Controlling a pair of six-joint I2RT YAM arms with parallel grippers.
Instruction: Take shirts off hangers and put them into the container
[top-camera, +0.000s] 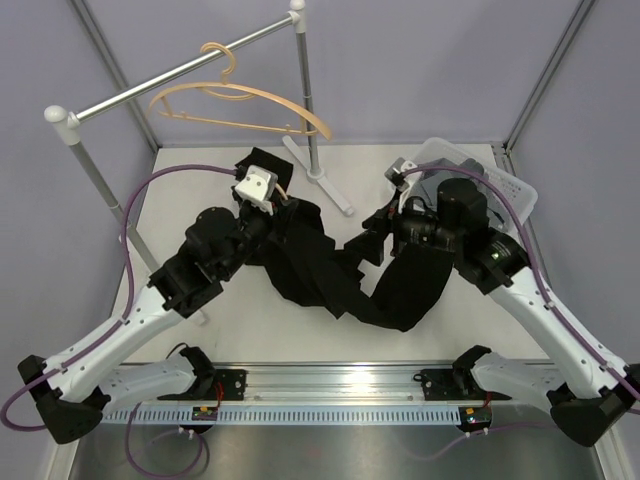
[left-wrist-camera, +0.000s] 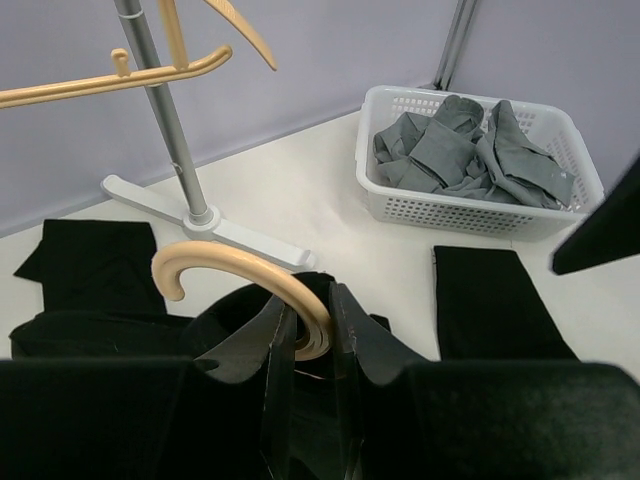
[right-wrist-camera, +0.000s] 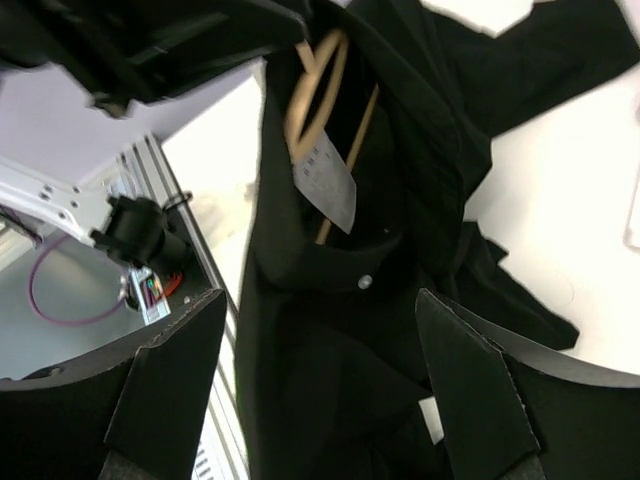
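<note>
- My left pincer (left-wrist-camera: 312, 312) is clenched on the wooden hook of the second hanger (left-wrist-camera: 230, 262). The two fingers press it from both sides, just under the curve of the hook.
- The black shirt (top-camera: 395, 295) is on this second hanger. In my right wrist view I see the wood and a grey label inside the collar.
- The rest of the black shirt lies in folds on the table (top-camera: 250, 330). It goes from my left pincer across to under my right arm, and it is outside the container (left-wrist-camera: 450, 210).
- My right pincer (right-wrist-camera: 320, 390) is released. Its fingers (right-wrist-camera: 170, 370) stand wide apart over the black cloth and hold nothing. I cannot tell if they touch the cloth.
- The grey shirt (left-wrist-camera: 450, 150) is crumpled inside the container. The container stands on the table at the far right, near the corner of the wall.
- The empty hanger (left-wrist-camera: 90, 84) hangs on the rail (top-camera: 180, 68) at the back left, with no cloth on it.
- The pole (left-wrist-camera: 165, 120) of the rail stands on a flat foot on the table, between my left pincer and the back wall.
</note>
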